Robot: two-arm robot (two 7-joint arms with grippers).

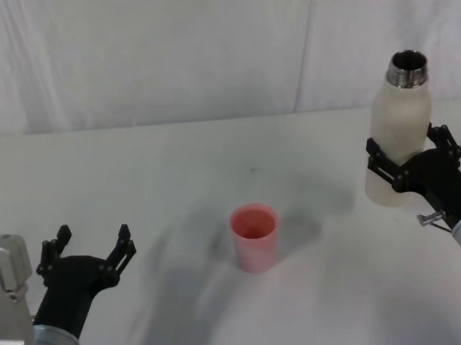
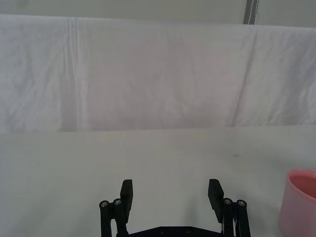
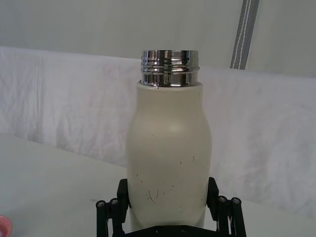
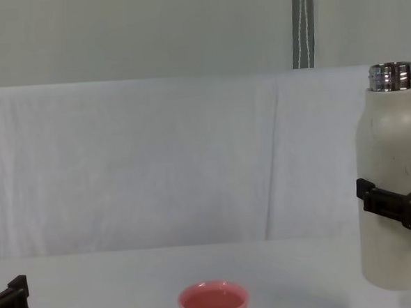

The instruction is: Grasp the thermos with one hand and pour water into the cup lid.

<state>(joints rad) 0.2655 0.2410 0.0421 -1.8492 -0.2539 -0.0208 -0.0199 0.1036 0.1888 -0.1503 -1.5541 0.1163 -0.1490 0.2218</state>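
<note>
Thermos (image 1: 400, 131), upright at the table's right and clamped by the right gripper (image 1: 411, 158), likely needs carrying to the pink cup lid (image 1: 255, 237) and tipping; left gripper (image 1: 88, 246) rests open.

White cloth backdrop (image 4: 157, 164) rises behind a white table (image 1: 136, 188).

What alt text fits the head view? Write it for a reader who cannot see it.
The right pincer grips an upright cream thermos, open steel neck on top, at the table's right side. A pink cup lid stands at centre on the white table; the left pincer sits open at lower left.
</note>
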